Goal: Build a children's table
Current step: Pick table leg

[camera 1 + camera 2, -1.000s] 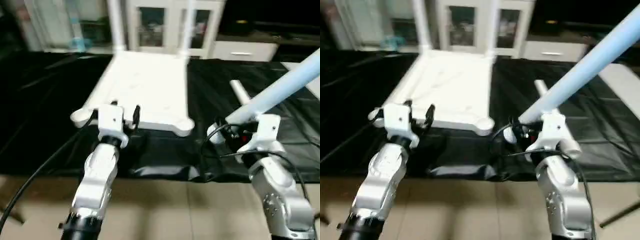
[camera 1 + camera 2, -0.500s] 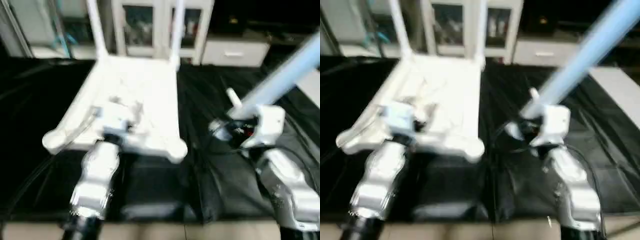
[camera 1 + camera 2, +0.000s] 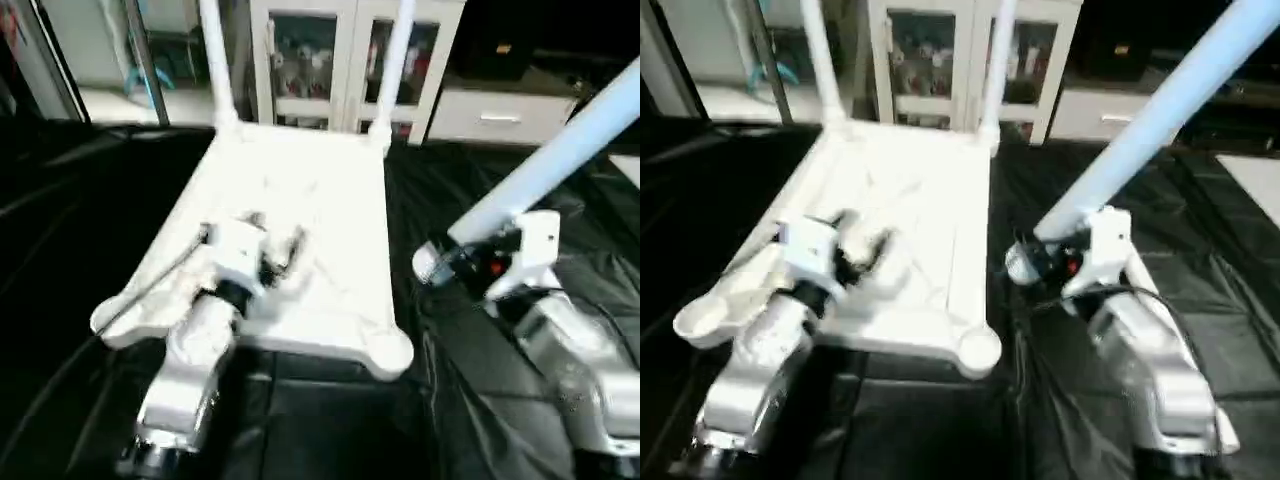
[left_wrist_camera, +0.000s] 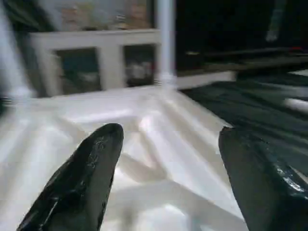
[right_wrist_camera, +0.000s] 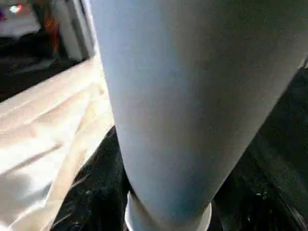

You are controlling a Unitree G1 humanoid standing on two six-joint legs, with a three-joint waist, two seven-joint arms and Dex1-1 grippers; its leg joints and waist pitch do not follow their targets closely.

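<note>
The children's table lies upside down on the black cover: its white tabletop (image 3: 300, 200) shows its ribbed underside. Two white legs (image 3: 213, 60) stand upright in the far corner sockets. The near right socket (image 3: 388, 352) and near left socket (image 3: 695, 322) are empty. My left gripper (image 3: 272, 232) hovers open over the ribs, its black fingers (image 4: 96, 159) spread wide with nothing between them. To the right of the tabletop, my right gripper (image 3: 478, 262) is shut on another long leg (image 3: 560, 150), which slants up and to the right; its lower end (image 5: 168, 219) sits above the black cover.
A black sheet (image 3: 60, 220) covers the large worktable around the tabletop. Behind it stand a white cabinet with glass doors (image 3: 310, 60) and a low white drawer unit (image 3: 500, 100).
The camera has moved closer and tilted. My left gripper has moved forward from the tabletop's near edge to above its ribbed underside. The right gripper still holds the slanted leg.
</note>
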